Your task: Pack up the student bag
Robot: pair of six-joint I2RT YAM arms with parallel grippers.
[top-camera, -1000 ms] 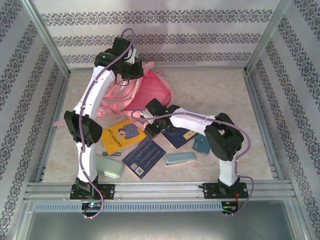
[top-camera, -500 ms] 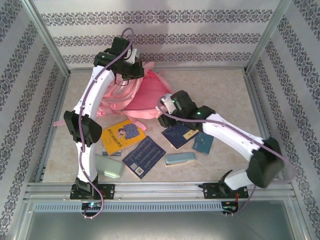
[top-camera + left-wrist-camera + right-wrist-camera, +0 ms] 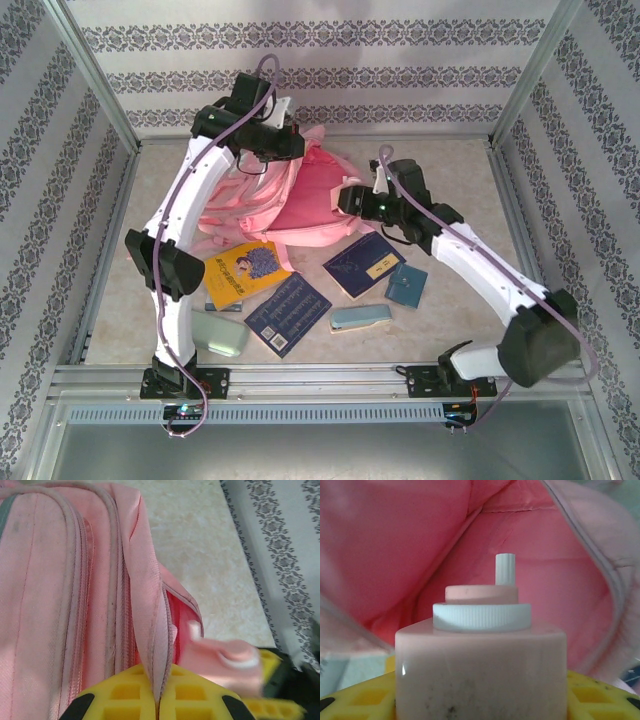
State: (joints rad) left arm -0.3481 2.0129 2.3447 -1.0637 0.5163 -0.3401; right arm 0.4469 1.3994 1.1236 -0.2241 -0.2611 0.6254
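1. The bag [image 3: 300,205] lies at the far middle of the table [image 3: 450,165]. Its mouth opens to the right, towards the right arm.
2. The left gripper [image 3: 157,695] is clamped tight on the upper lip of that mouth. A fold of pink fabric beside the zip is pinched between its yellow fingers [image 3: 125,692], and this holds the opening agape.
3. The right gripper [image 3: 480,702] is closed on the body of a pink bottle [image 3: 480,652] with a white screw cap [image 3: 481,616] and a small spout. The cap end points forward.
4. The bottle sits right at the mouth, with the darker pink lining [image 3: 535,545] straight ahead and the zip edges to either side. I cannot tell whether the cap is level with the rim or just past it.
5. The bottle's long axis lines up with the way in, so the right arm likely only needs a straight push leftward, deeper into the bag.
6. The likely risk is the bottle snagging on the lifted lip.
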